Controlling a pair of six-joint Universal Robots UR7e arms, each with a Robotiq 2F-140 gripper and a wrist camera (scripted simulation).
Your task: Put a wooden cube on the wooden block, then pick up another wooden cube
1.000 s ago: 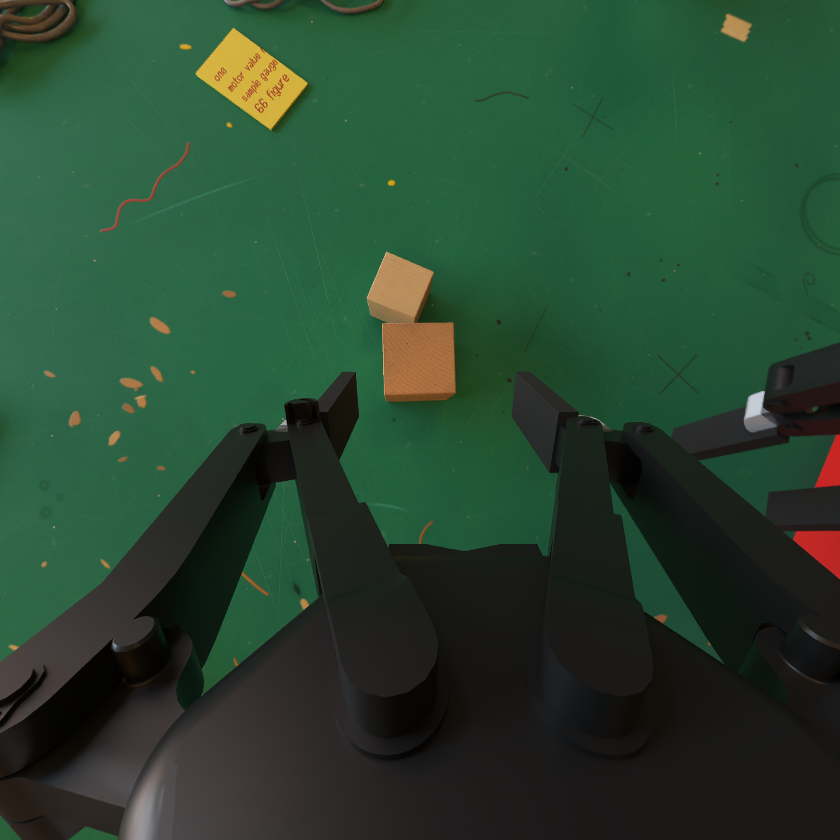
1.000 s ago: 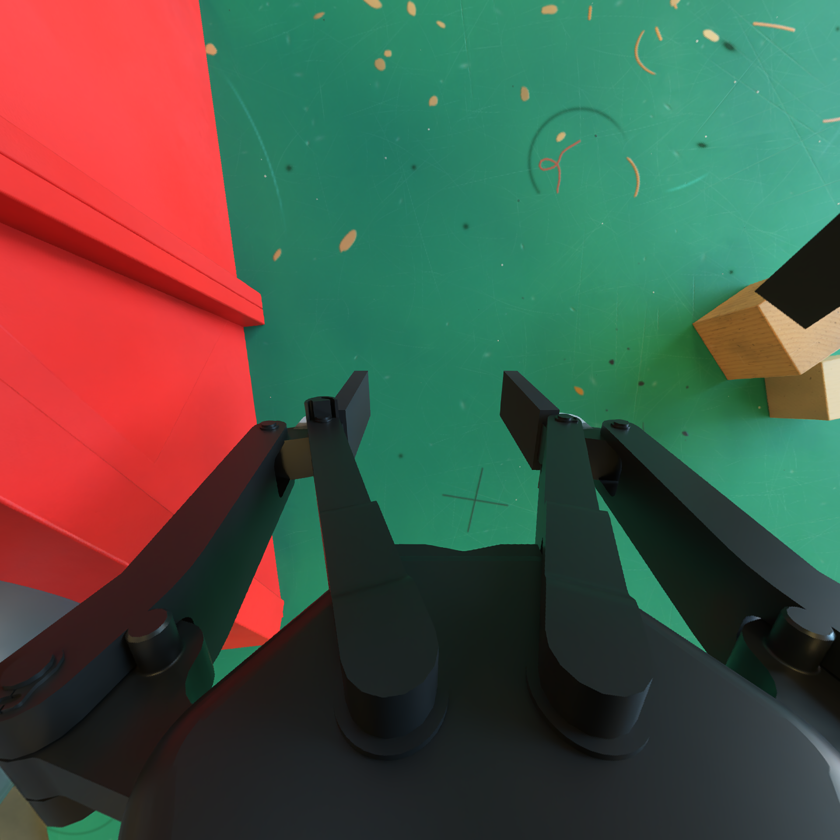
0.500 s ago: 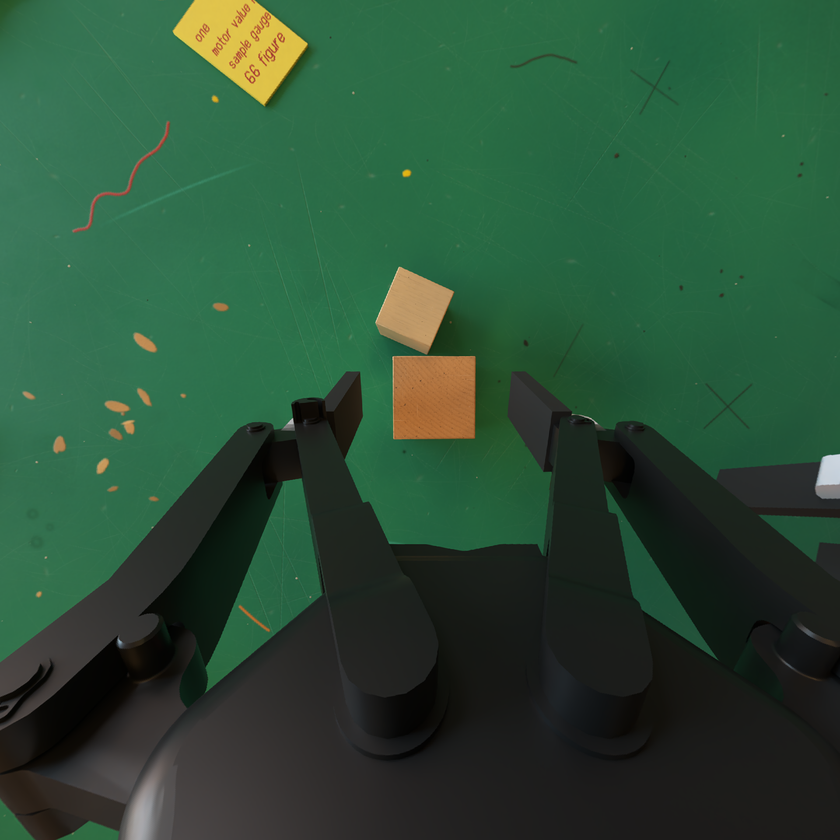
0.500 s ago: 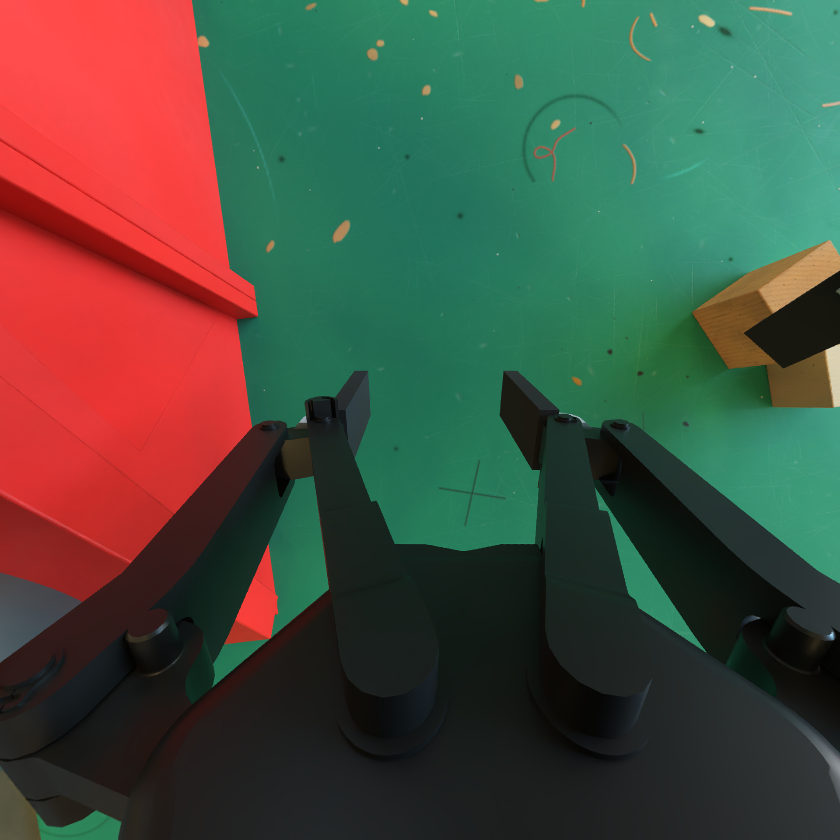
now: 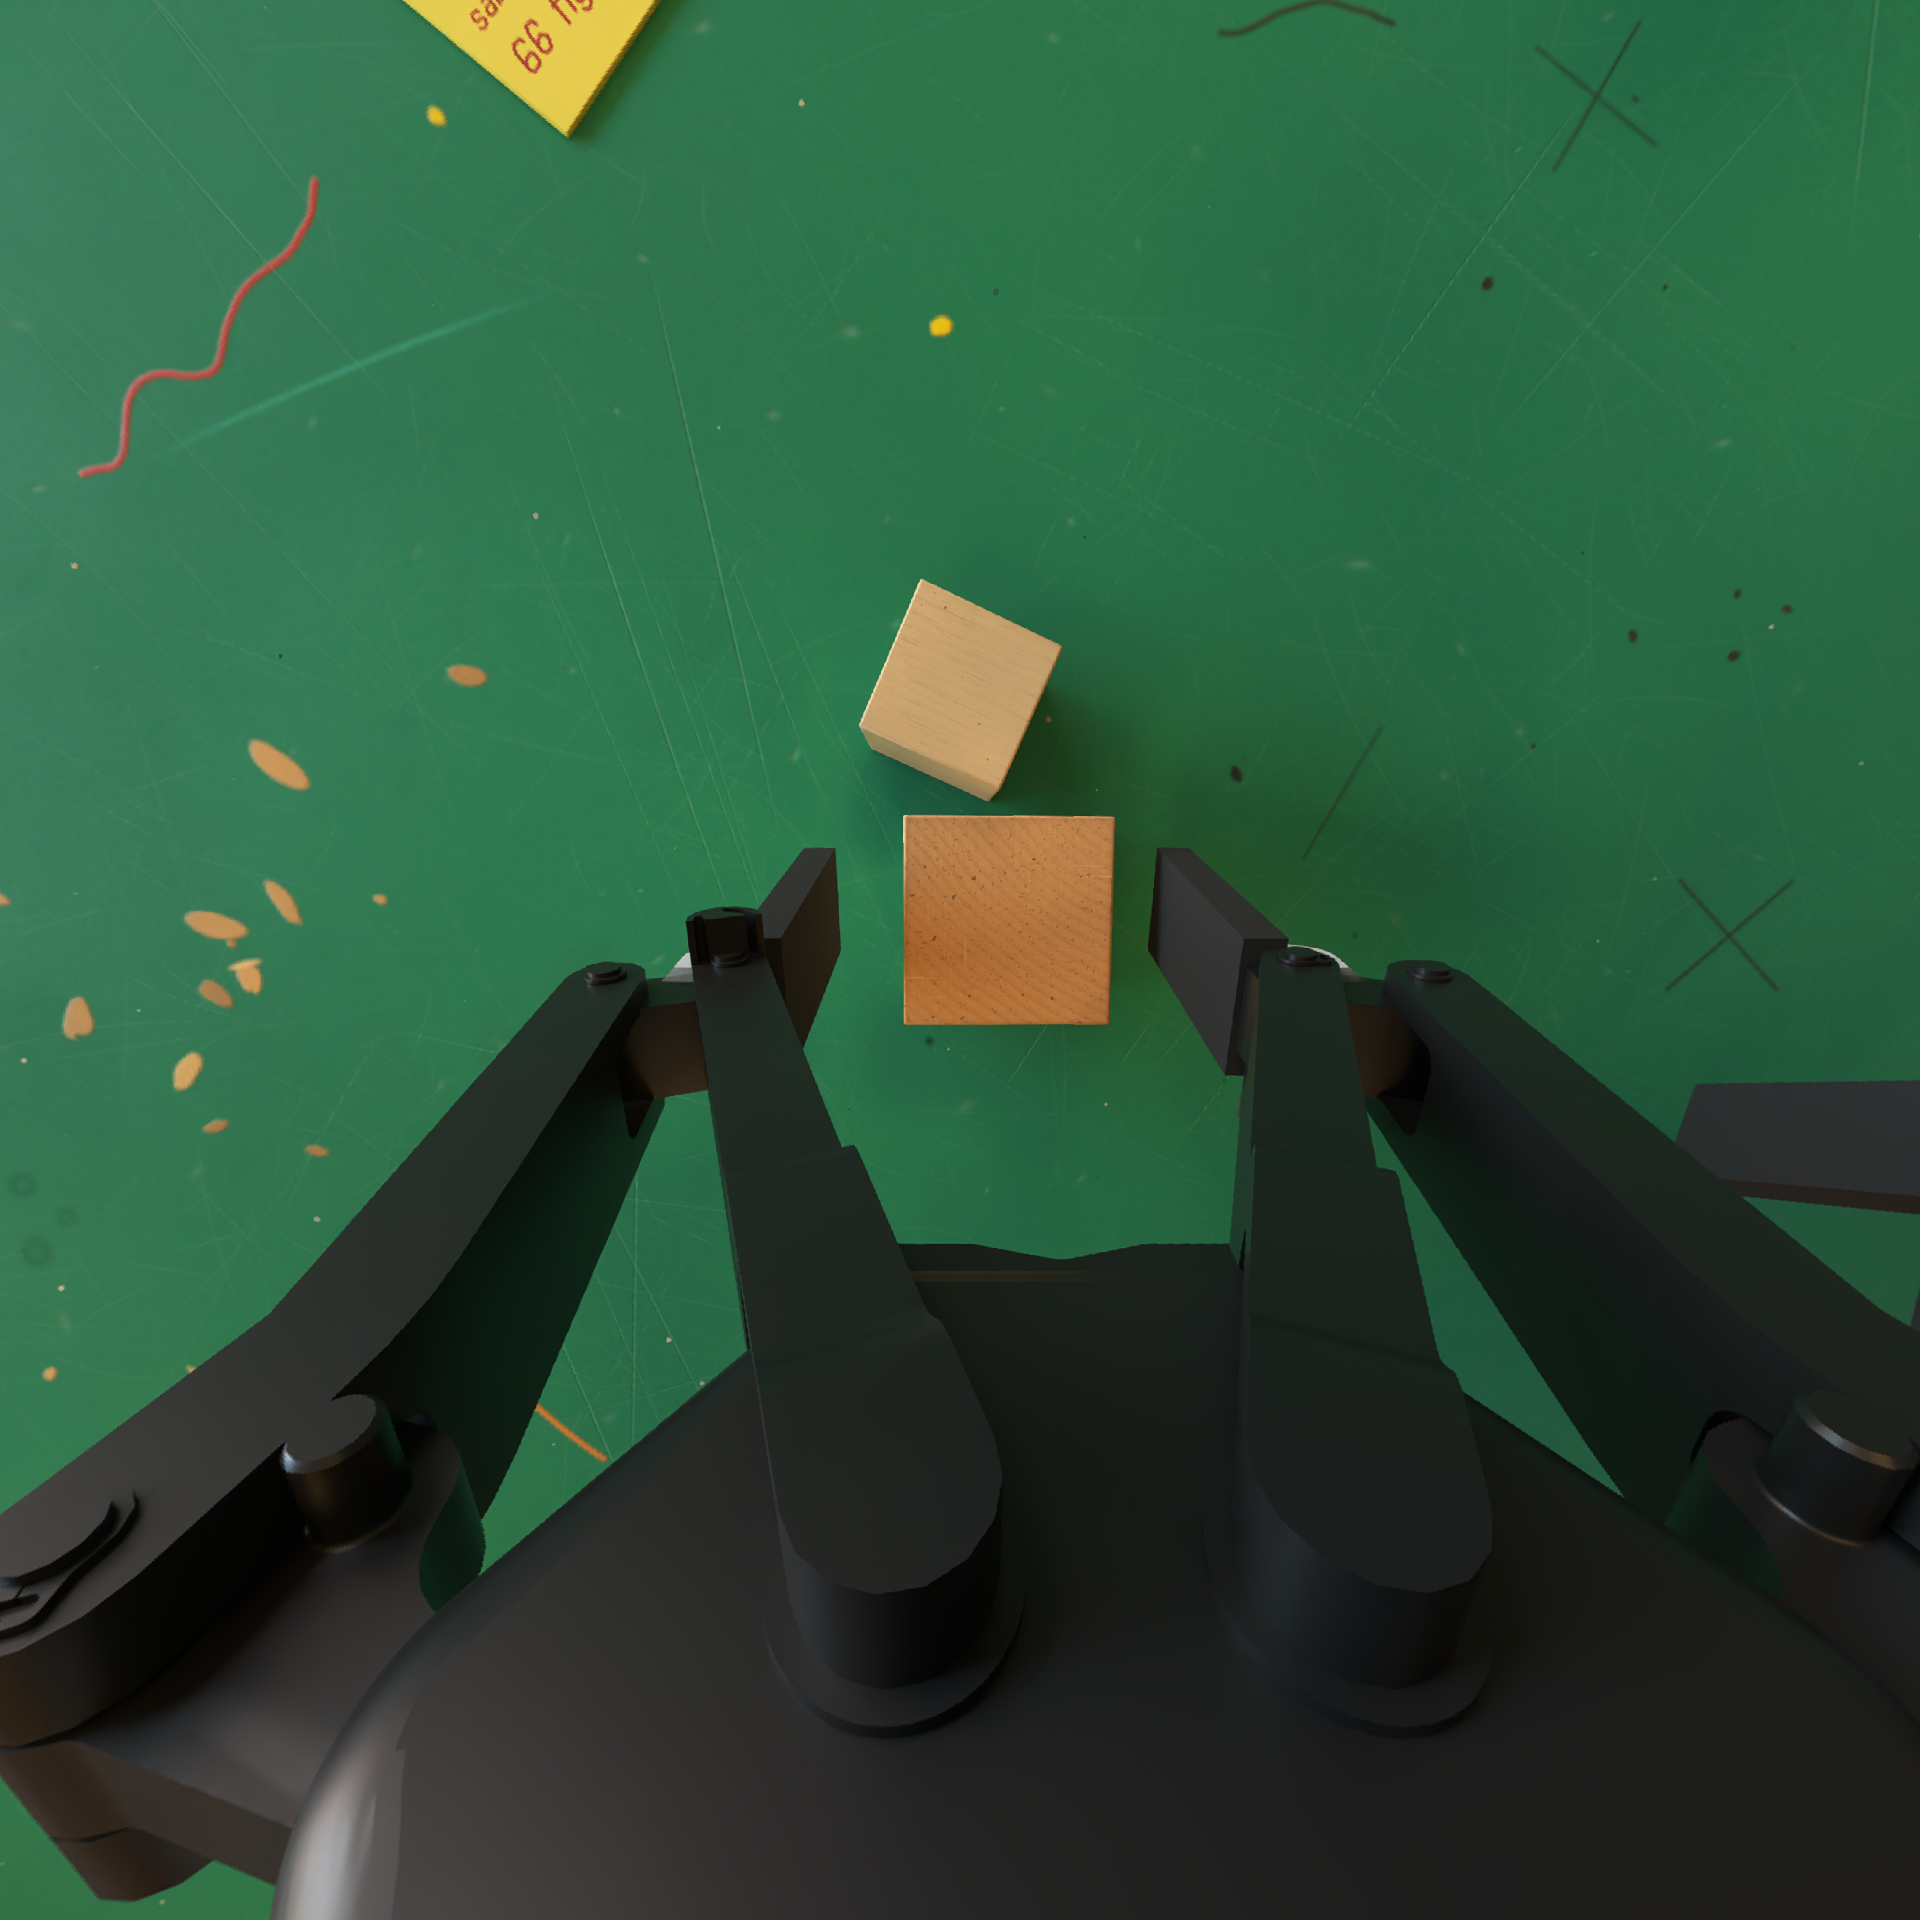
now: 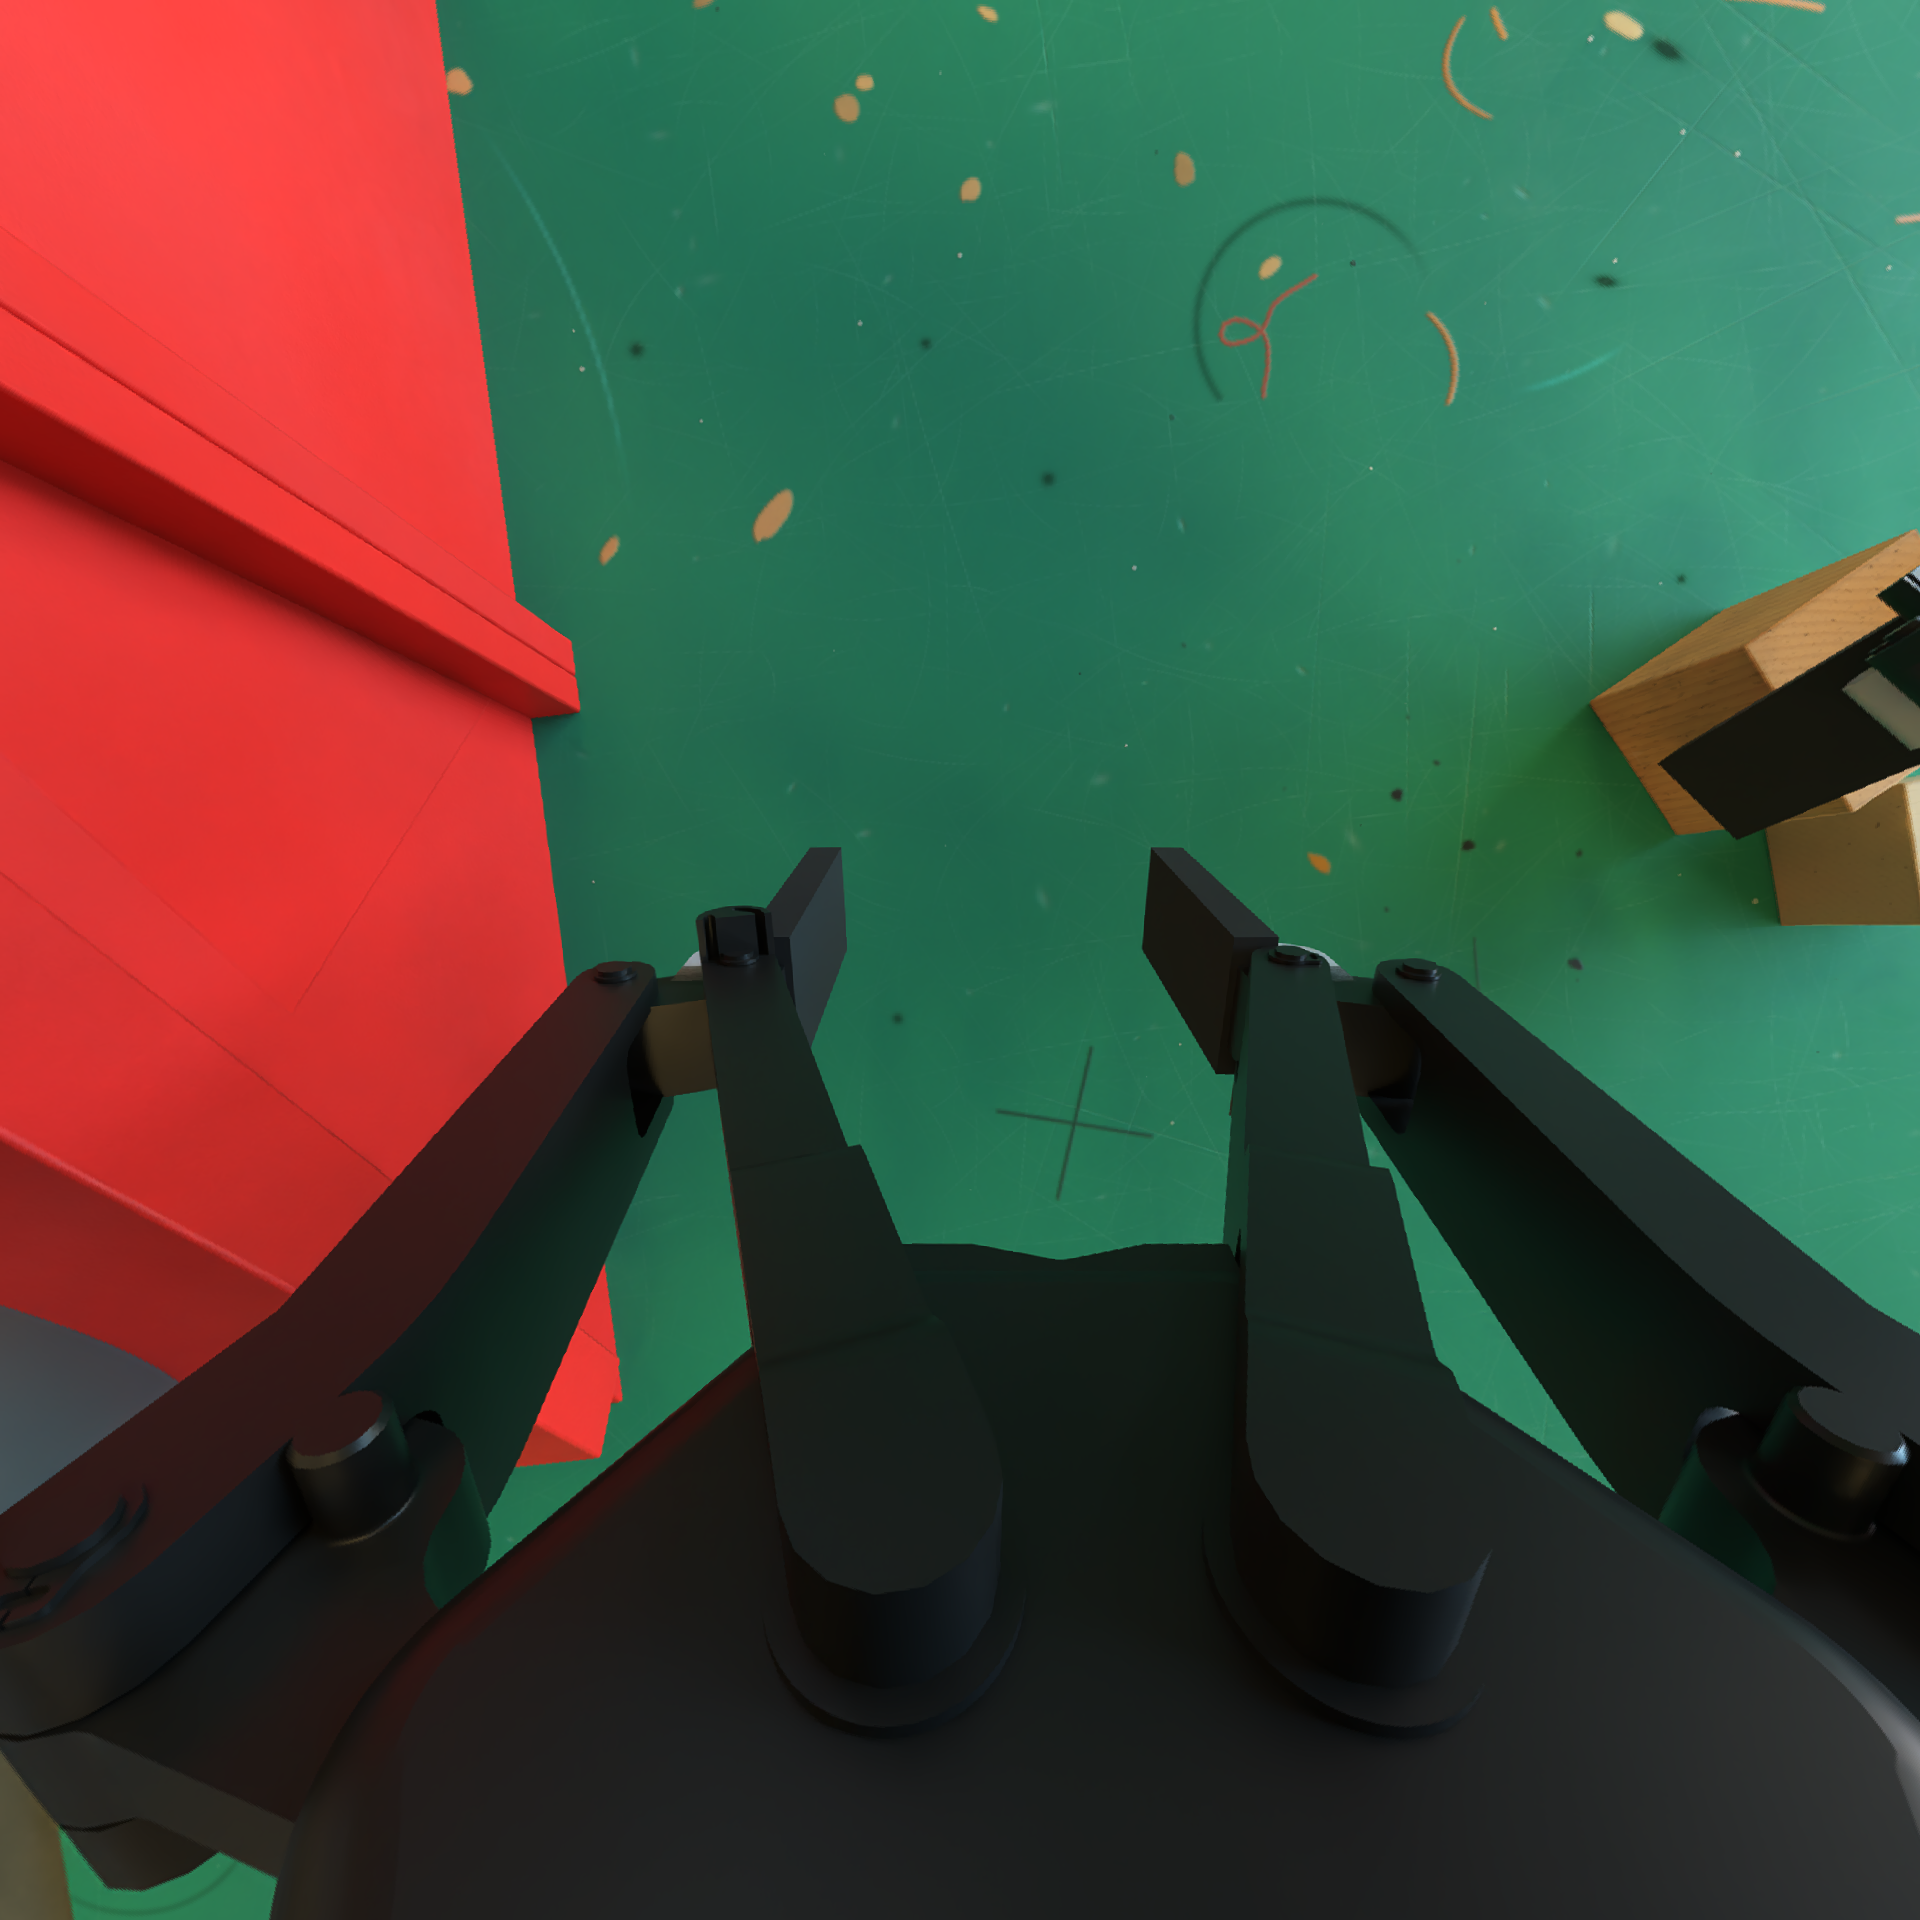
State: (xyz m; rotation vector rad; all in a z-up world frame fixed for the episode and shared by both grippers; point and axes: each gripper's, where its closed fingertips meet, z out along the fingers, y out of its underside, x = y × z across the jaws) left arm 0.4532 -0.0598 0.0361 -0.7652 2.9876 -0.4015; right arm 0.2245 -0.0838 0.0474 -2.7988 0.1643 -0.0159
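In the left wrist view a darker orange-brown wooden cube [image 5: 1007, 920] sits on the green mat between the fingertips of my open left gripper [image 5: 995, 914], with gaps on both sides. A paler wooden cube [image 5: 961, 688], turned at an angle, lies just beyond it, close to its far edge. In the right wrist view both cubes show at the far right: the darker one [image 6: 1745, 681] and the paler one [image 6: 1844, 868], partly hidden by a left finger [image 6: 1787, 753]. My right gripper [image 6: 992, 914] is open and empty above bare mat. No separate wooden block is in view.
A large red box [image 6: 229, 644] fills the left side of the right wrist view, close to my right gripper's left finger. A yellow card [image 5: 540, 47] lies at the top of the left wrist view. Wood chips and pen marks dot the green mat [image 5: 1455, 468].
My left gripper has moved forward and down, so the darker cube now sits between its fingertips. In the right wrist view the left finger has dropped lower over the cubes. The right gripper barely moved.
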